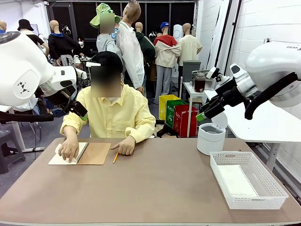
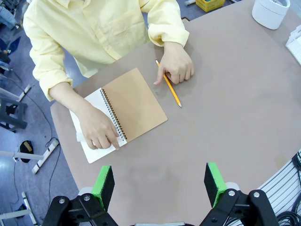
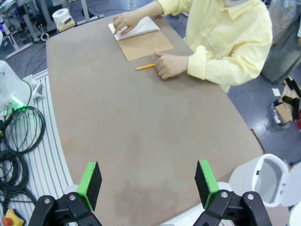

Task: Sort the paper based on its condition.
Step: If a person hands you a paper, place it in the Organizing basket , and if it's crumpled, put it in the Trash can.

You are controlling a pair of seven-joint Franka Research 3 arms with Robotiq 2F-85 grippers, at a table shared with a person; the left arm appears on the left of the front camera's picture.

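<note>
Across the desk in the front view, a person presses one hand on the white page of an open spiral notebook, its tan cover folded back; the other hand rests beside a yellow pencil. A white mesh basket stands at the robot's right with what looks like a white sheet lying flat inside, and a white lidded bin stands just behind it. Both arms hang raised at the picture's edges.

From the left wrist, the left end effector hovers above bare desk, fingers spread wide, holding nothing. The paper in reach is the page under the person's hand, which blocks any approach. Reaching now risks striking the fingers or snagging the spiral binding.

From the right wrist, the right end effector is likewise fully spread and empty, high over the desk's near part, the open bin just beside it. A thin flat sheet may slip or crumple when pinched, spoiling the condition it is judged on.
</note>
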